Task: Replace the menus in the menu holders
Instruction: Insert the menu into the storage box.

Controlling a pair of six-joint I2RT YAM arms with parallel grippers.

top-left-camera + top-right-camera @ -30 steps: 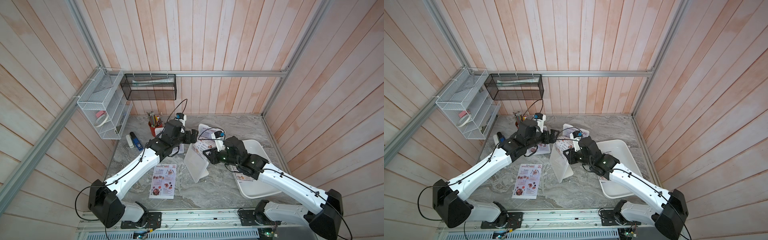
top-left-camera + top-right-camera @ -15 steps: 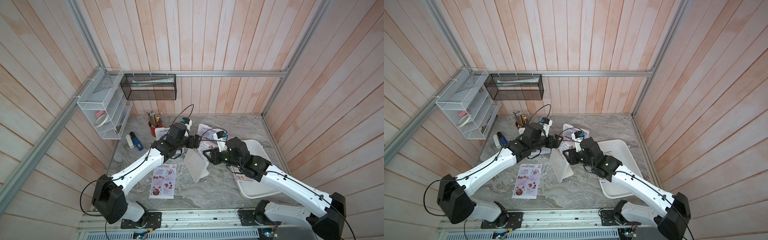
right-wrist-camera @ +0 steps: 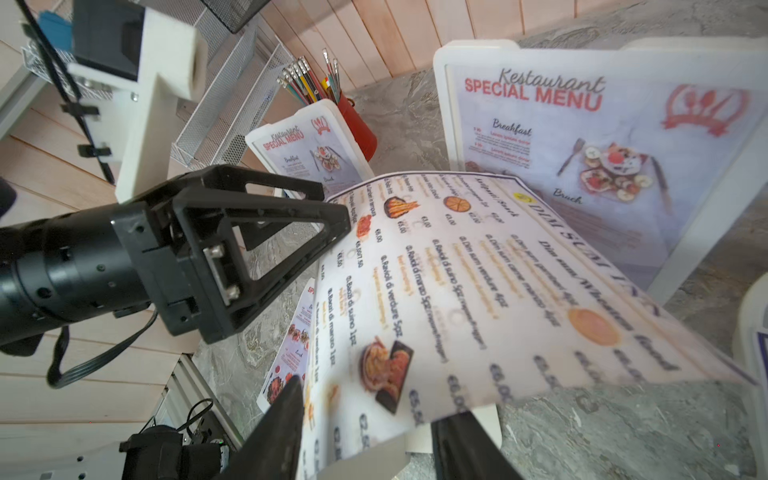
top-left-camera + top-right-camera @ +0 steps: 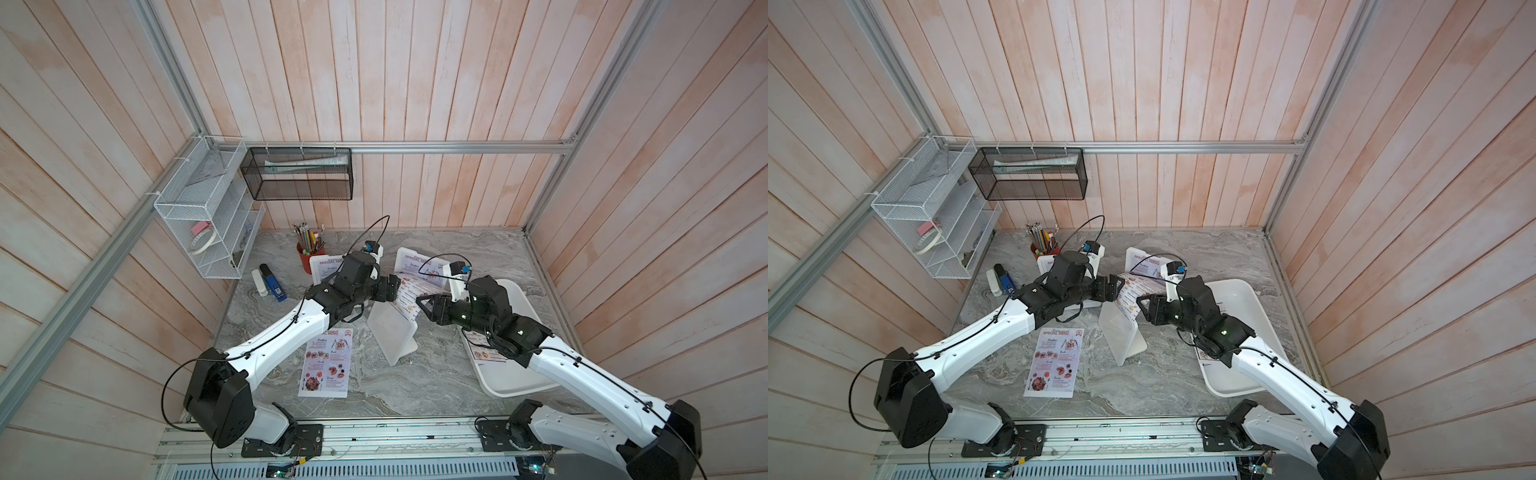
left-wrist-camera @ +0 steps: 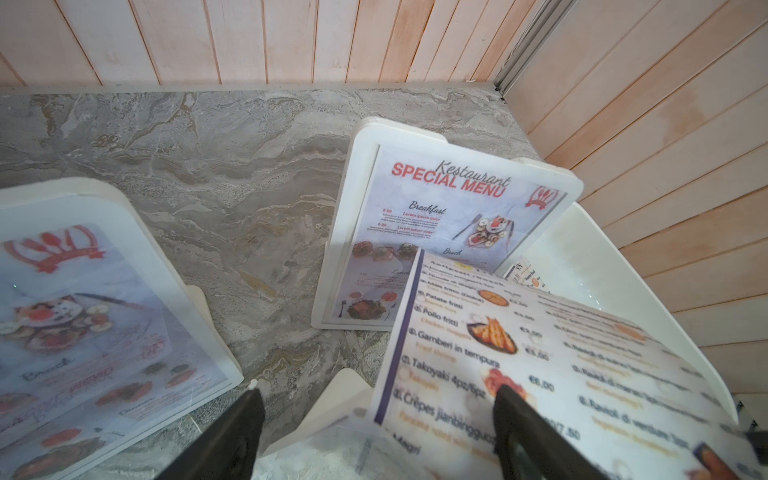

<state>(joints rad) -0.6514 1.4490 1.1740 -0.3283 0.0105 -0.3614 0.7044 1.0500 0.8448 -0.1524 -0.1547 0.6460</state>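
I'm holding my left gripper (image 5: 376, 390) with its jaws wide apart, the side edge of the Dim Sum Inn menu (image 5: 540, 353) passing between them. My right gripper (image 3: 370, 405) is likewise standing parted around that sheet (not pinching it, as far as I can tell). The sheet is curling up out of the middle menu holder (image 4: 392, 336). Behind that holder, the far menu holder (image 5: 457, 145) and the left-side menu holder (image 5: 187, 324) are showing Special Menu sheets. A loose Special Menu (image 4: 326, 368) is lying on its left-arm side, the white tray (image 4: 515, 380) on its right-arm side.

Pale wooden plank walls (image 4: 415, 83) are enclosing a grey marbled desk (image 4: 478, 245). An aluminium rail (image 4: 457, 146) is running along the back, carrying a black mesh basket (image 4: 299, 178) (a white wire rack (image 4: 199, 216) is hanging beside it).
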